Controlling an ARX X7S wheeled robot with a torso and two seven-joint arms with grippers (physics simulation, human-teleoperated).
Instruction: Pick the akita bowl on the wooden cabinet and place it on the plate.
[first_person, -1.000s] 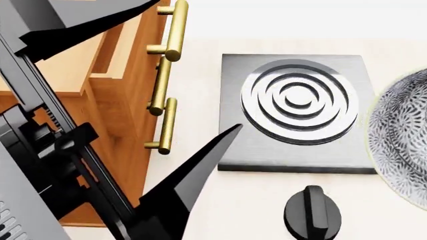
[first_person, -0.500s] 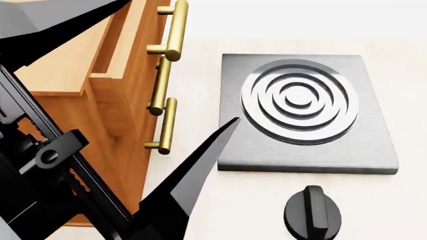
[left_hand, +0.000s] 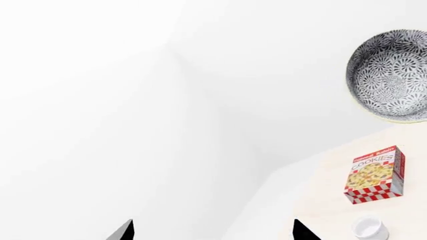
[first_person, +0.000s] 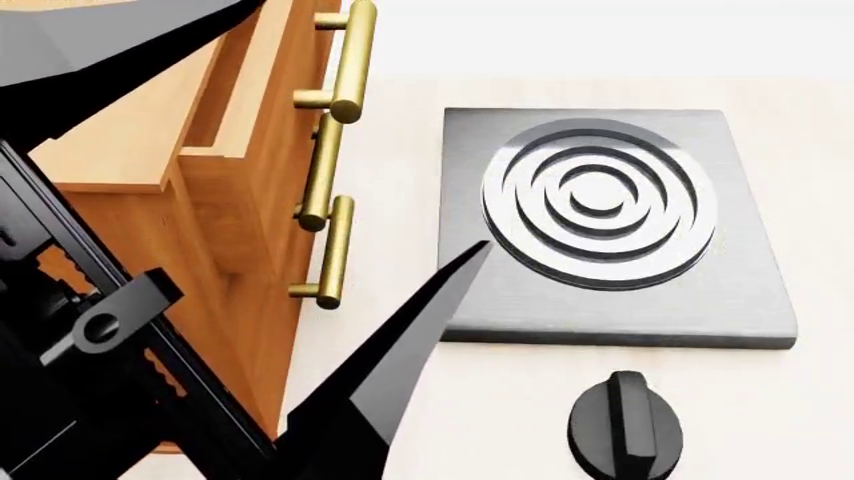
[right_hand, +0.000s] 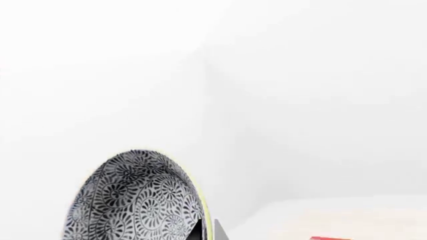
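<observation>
Against the blank white walls, the small round white ceramic akita bowl (right_hand: 137, 197) with its dense blue-grey floral pattern is riding lifted in your right gripper, whose jaws you are clamping on its rim, while your left gripper (left_hand: 212, 231) is gaping empty; rigid, slick and breakable, it is wanting a firm rim hold.
</observation>
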